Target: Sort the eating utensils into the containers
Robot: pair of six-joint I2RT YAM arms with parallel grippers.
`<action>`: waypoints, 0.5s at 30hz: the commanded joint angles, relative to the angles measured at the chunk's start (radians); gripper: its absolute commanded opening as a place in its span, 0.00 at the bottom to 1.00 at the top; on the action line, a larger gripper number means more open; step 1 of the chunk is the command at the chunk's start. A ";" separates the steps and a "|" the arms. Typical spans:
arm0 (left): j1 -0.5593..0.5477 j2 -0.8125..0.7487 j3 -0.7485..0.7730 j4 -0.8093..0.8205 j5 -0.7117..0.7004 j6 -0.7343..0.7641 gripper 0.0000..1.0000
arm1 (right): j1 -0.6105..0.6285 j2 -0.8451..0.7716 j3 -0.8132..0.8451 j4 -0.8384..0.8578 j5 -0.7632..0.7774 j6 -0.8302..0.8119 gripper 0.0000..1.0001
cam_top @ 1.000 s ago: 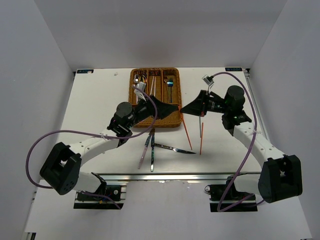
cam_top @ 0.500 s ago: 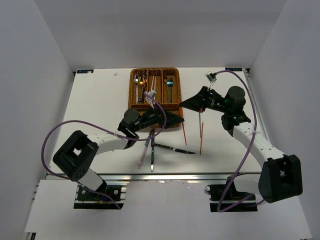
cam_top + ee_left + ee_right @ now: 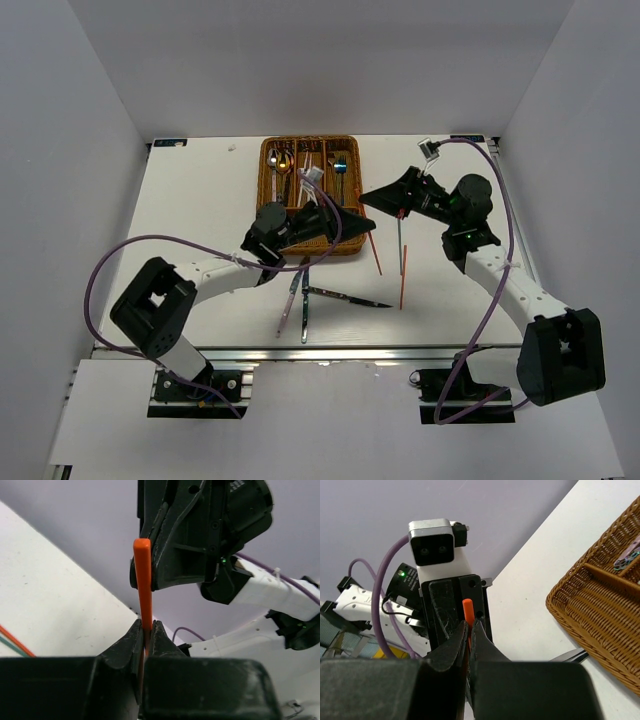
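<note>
Both grippers hold the same red chopstick (image 3: 377, 258) just right of the wicker tray (image 3: 265, 182). My left gripper (image 3: 366, 226) is shut on it below, and my right gripper (image 3: 367, 198) is shut on it above. In the left wrist view the red chopstick (image 3: 143, 580) rises from between the closed fingertips (image 3: 146, 628) towards the other gripper's black body. In the right wrist view its tip (image 3: 467, 606) pokes out above my right gripper (image 3: 470, 626). Spoons and forks lie in the tray's slots.
On the table in front of the tray lie a silver knife (image 3: 347, 297), a pink-handled utensil (image 3: 289, 303) and a dark-handled utensil (image 3: 304, 312). Another red chopstick (image 3: 402, 287) lies right of them. The tray's corner (image 3: 600, 605) shows in the right wrist view.
My left gripper has swung right to the red chopstick and closed on it. My right gripper stayed shut on it and rose slightly.
</note>
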 commanded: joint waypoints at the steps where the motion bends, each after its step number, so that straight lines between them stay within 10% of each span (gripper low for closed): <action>1: -0.005 -0.018 0.053 -0.177 -0.036 0.104 0.00 | 0.010 -0.010 -0.002 0.056 -0.010 0.020 0.00; 3: -0.005 -0.040 0.065 -0.247 -0.060 0.175 0.00 | 0.007 -0.015 -0.002 0.021 0.000 -0.001 0.02; 7: -0.005 -0.090 0.085 -0.429 -0.134 0.276 0.00 | -0.023 -0.027 -0.017 0.019 0.013 -0.003 0.39; 15: -0.004 -0.124 0.120 -0.606 -0.283 0.370 0.00 | -0.105 -0.029 -0.026 -0.001 0.017 0.009 0.47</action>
